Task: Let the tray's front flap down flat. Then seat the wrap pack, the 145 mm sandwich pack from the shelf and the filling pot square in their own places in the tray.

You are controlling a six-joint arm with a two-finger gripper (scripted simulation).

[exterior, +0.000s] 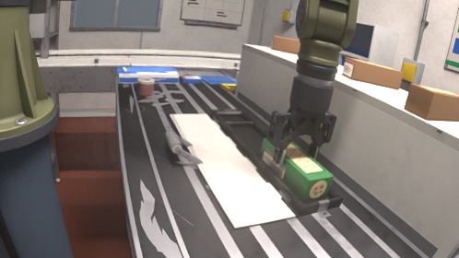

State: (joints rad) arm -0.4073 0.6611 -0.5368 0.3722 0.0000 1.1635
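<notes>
The green wrap pack (298, 169) lies lengthwise in the near end of the long black tray (276, 156), its round label facing the near end. My gripper (298, 148) is down at the pack, its open fingers on either side of it, and holds nothing. The tray's white front flap (230, 166) lies flat on the table to the tray's left. A small reddish pot (145, 86) stands at the far end of the table, next to blue packs (147, 73).
A pale wall (368, 138) runs close along the tray's right side, with cardboard boxes (431, 102) on top. A grey hand tool (177, 146) lies left of the flap. More blue and yellow items (212, 80) sit at the far end.
</notes>
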